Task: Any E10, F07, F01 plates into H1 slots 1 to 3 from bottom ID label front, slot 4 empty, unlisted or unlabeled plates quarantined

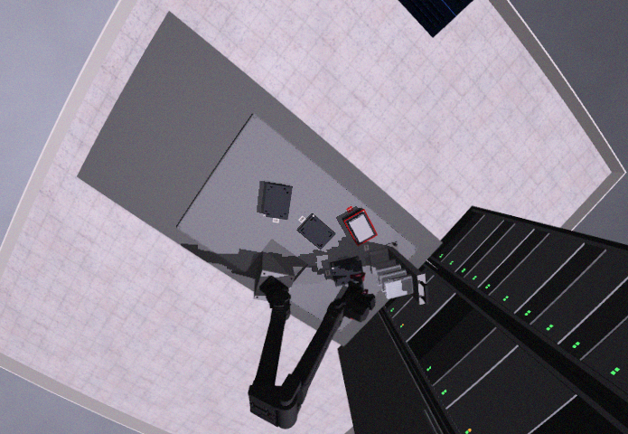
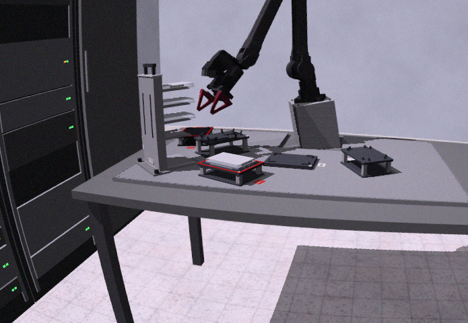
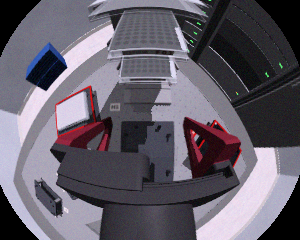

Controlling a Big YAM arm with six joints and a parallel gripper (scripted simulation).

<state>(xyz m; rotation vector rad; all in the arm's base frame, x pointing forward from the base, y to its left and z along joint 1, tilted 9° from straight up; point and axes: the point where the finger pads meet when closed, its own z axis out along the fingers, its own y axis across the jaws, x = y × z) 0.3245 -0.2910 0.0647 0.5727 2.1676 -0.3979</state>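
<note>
The plate hotel H1 (image 2: 152,114) (image 1: 395,287) stands at the left end of the mat, its shelves pointing toward the arm. My gripper (image 2: 212,102) (image 3: 147,121) (image 1: 356,278) is open and empty. It hangs in the air in front of the shelves, at about the height of the upper slots. In the wrist view two welled plates show on the shelves, one higher (image 3: 145,30) and one lower (image 3: 146,68); I cannot read their labels. A white plate (image 2: 228,159) (image 1: 360,229) (image 3: 76,110) lies flat on a red-framed quarantine nest (image 2: 238,174).
A second red-framed nest (image 2: 196,131) lies by the hotel's foot, with a dark raised nest (image 2: 222,137) beside it. A flat dark nest (image 2: 290,159) (image 1: 315,231) and a raised nest (image 2: 365,157) (image 1: 275,199) lie further right. Server racks (image 2: 31,114) stand left of the table.
</note>
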